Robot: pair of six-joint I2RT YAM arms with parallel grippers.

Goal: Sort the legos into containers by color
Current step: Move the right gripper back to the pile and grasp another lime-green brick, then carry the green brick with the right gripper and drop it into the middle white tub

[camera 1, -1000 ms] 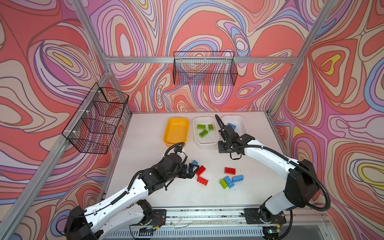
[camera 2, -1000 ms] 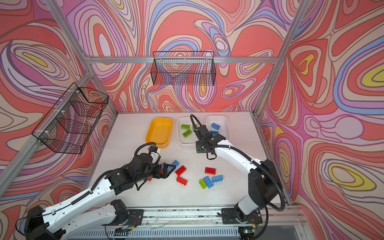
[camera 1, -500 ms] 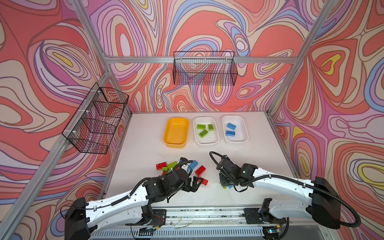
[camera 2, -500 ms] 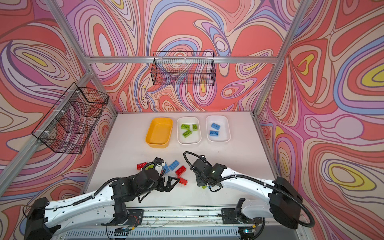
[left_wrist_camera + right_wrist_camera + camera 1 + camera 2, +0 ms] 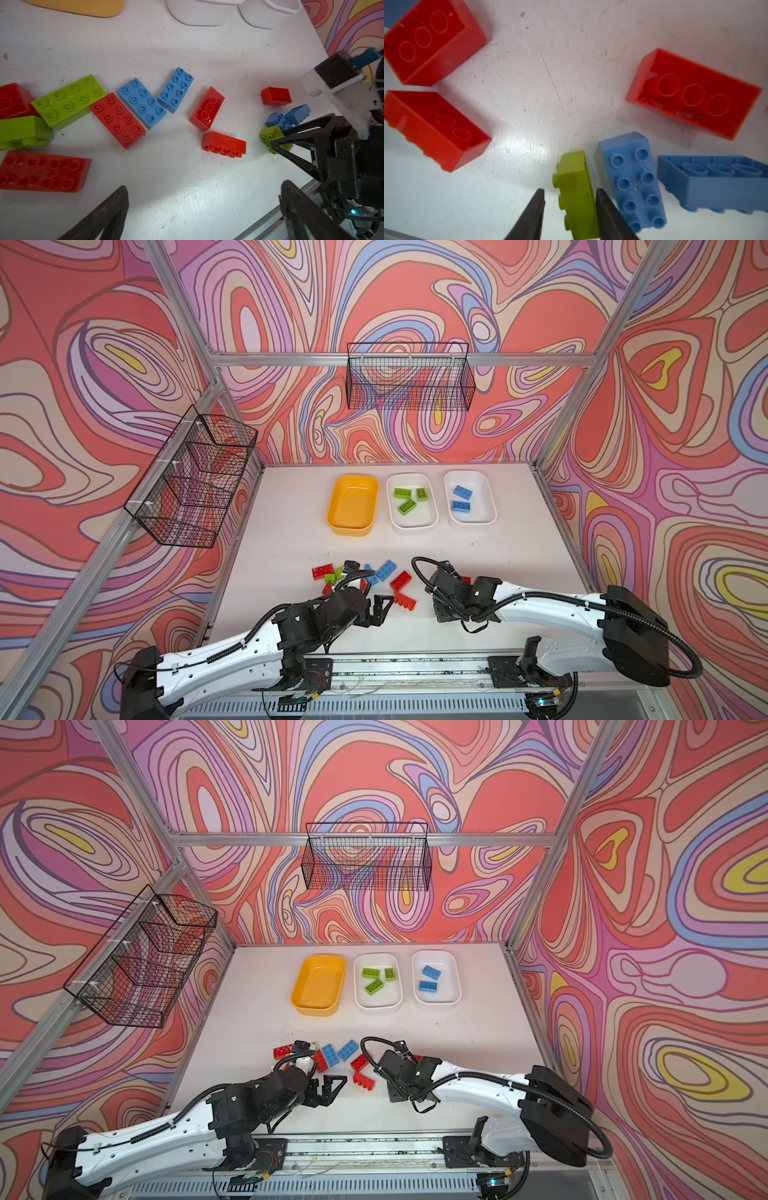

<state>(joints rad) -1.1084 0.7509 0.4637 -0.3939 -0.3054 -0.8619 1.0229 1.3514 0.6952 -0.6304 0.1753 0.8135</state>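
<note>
Near on the desk (image 5: 291,556), the left fingers (image 5: 108,214) gape wide, empty. The right fingers (image 5: 608,214) straddle a green lego (image 5: 577,187) on its side, not yet clamped. Next, likely: pinch, lift, carry far to the middle white tub (image 5: 413,526) of greens.

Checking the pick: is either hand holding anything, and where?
Nothing held. The right hand straddles the green brick, a gap at its studs; the left hand is open, empty.
</note>
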